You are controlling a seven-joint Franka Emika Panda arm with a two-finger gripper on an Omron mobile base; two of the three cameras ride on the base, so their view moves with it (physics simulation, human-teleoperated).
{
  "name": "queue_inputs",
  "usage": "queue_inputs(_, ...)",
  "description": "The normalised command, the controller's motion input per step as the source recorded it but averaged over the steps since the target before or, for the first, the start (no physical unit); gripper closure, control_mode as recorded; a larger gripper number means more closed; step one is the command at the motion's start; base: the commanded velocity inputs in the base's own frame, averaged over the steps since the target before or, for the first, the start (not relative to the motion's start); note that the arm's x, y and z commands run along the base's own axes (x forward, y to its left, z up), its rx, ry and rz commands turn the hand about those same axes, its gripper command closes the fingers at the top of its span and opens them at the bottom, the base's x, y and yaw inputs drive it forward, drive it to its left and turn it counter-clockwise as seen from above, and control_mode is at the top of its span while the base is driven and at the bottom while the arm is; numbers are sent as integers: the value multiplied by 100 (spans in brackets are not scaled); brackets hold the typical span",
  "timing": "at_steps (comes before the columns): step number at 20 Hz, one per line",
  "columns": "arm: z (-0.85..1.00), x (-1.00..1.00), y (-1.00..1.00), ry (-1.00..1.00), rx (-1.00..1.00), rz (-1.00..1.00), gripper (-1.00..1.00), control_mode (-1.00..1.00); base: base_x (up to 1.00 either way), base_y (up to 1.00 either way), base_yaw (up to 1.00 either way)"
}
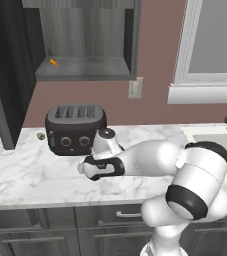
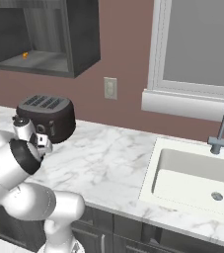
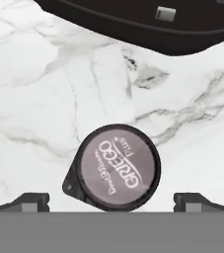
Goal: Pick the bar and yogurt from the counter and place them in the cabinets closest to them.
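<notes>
Black toaster (image 3: 148, 24) just beyond yogurt (image 3: 114, 167), gripper (image 3: 111, 201) straddling.

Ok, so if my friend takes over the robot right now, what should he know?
Jaws: open, poised over the yogurt, one tip each side, not gripping yet.
Yogurt sits on the counter in front of the toaster.
A tiny orange thing lies in the open cabinet above; maybe the bar, too small to tell.
Left: grab the yogurt, put it in that cabinet.
</notes>
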Motion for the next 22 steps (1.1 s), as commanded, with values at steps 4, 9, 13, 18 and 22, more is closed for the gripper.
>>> queue_inputs(4, -7, 5, 0, 0, 0, 0, -100, -100, 0, 0, 0)
queue_inputs(9, -5, 11, 0, 0, 0, 0, -100, -100, 0, 0, 0)
queue_inputs(13, -10, 15, 0, 0, 0, 0, -100, -100, 0, 0, 0)
queue_inputs(18, -14, 4, 0, 0, 0, 0, -100, -100, 0, 0, 0)
queue_inputs(22, -18, 0, 1, 1, 0, 0, -100, -100, 0, 0, 0)
